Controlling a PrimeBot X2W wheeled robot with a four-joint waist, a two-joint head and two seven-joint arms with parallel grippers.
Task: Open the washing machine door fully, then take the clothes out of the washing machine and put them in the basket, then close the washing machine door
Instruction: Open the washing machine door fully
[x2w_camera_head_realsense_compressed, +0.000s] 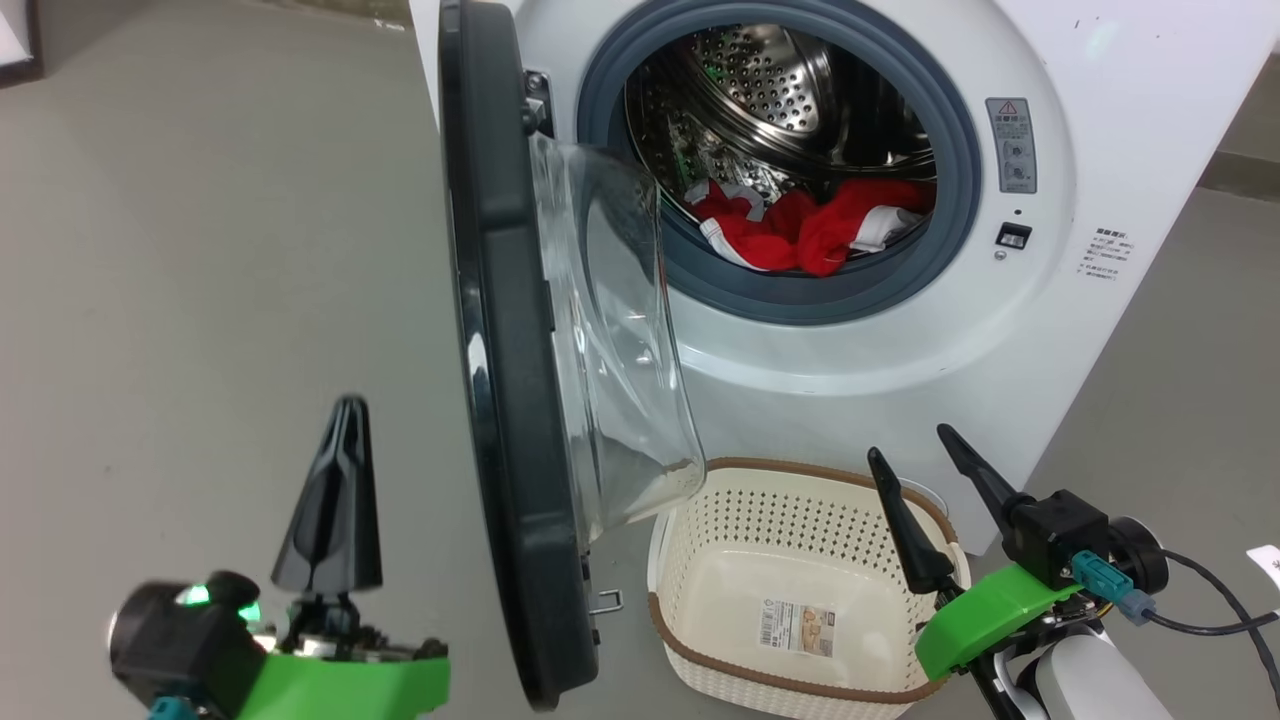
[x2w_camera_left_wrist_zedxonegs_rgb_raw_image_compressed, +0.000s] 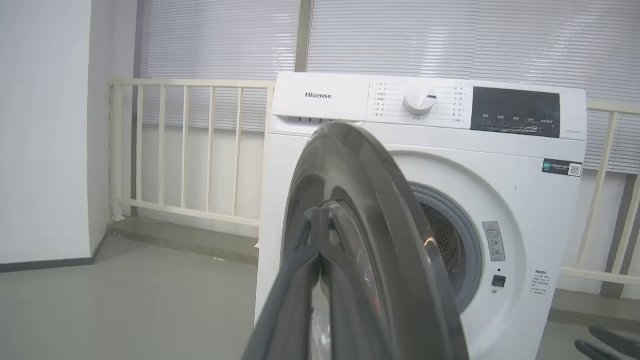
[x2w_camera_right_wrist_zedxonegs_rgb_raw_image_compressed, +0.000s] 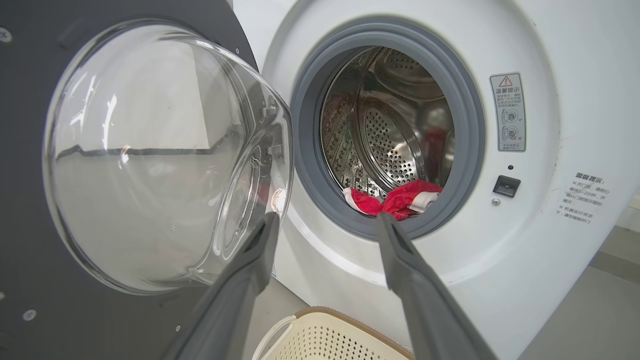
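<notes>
Head view: one washing machine (x2w_camera_head_realsense_compressed: 1100, 120), its one washing machine door (x2w_camera_head_realsense_compressed: 500, 350) standing open, edge-on to the camera, hinged on the left. Clothes (x2w_camera_head_realsense_compressed: 810, 225) lie in one red heap with white trim at the drum (x2w_camera_head_realsense_compressed: 770, 90) bottom; garment count unclear. One basket (x2w_camera_head_realsense_compressed: 800, 467) sits on the floor (x2w_camera_head_realsense_compressed: 200, 300) before the machine, just below the door, with one label sticker (x2w_camera_head_realsense_compressed: 797, 627) inside, print too small. Left pincer (x2w_camera_head_realsense_compressed: 349, 405) fingers together, gripping nothing, left of the door. Right pincer (x2w_camera_head_realsense_compressed: 907, 441) fingers apart, over the basket's right rim. Left wrist view: "Hisense" logo (x2w_camera_left_wrist_zedxonegs_rgb_raw_image_compressed: 318, 95), one dial (x2w_camera_left_wrist_zedxonegs_rgb_raw_image_compressed: 419, 100), one dark display (x2w_camera_left_wrist_zedxonegs_rgb_raw_image_compressed: 515, 112), one QR sticker (x2w_camera_left_wrist_zedxonegs_rgb_raw_image_compressed: 562, 168). Right wrist view: one warning-triangle sticker (x2w_camera_right_wrist_zedxonegs_rgb_raw_image_compressed: 508, 112) right of the drum, text unreadable.
</notes>
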